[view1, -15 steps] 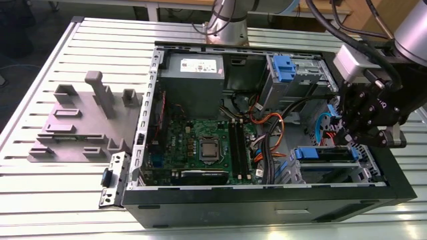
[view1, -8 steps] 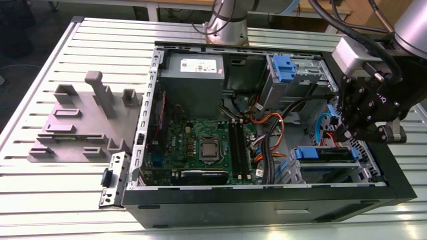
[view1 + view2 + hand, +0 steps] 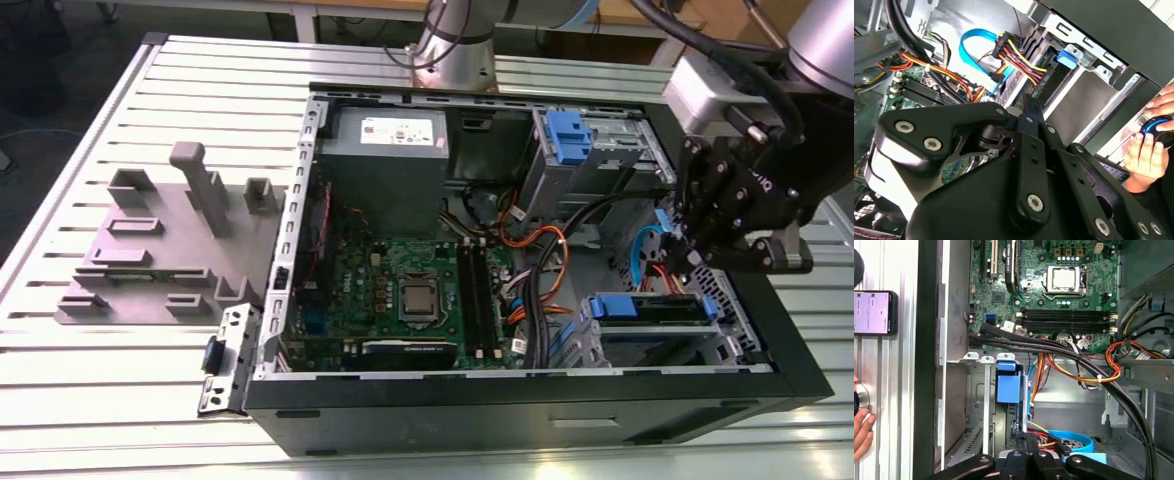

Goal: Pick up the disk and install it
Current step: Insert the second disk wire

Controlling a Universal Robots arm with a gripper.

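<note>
So, biggest first: a slatted metal counter (image 3: 120,400) with the open computer case (image 3: 534,405) lying on its side, motherboard (image 3: 400,290) facing up. The arm's hand (image 3: 683,258) hangs inside the case at the exterior view's right, over the lower drive cage in the front corner. I can tell from both wrist views that the hand is pressed together.

The disk (image 3: 654,312) looks to me like it's standing on edge in that cage, just below the hand. I can't say whether the two touch. Only the disk's upper edge and the blue carrier tab (image 3: 1006,386) are on show, and the label's hidden. My read is this is the seating end of the install rather than the pickup, but that's a judgement call.

To do this bit well, I'd keep any push square to the cage rails and on the carrier frame, not the drive face, since a tilted carrier tends to jam in plastic guides. Slow and straight along the rails.

Wiring is the big worry. The blue data cable (image 3: 971,37) loops right by the hand, with the red-yellow-black power bundle (image 3: 1019,55) close beside it. Either could snag or get pinched under the carrier. A person's hand (image 3: 1149,150) also rests just outside the case wall, so no wide sideways sweeps.
</note>
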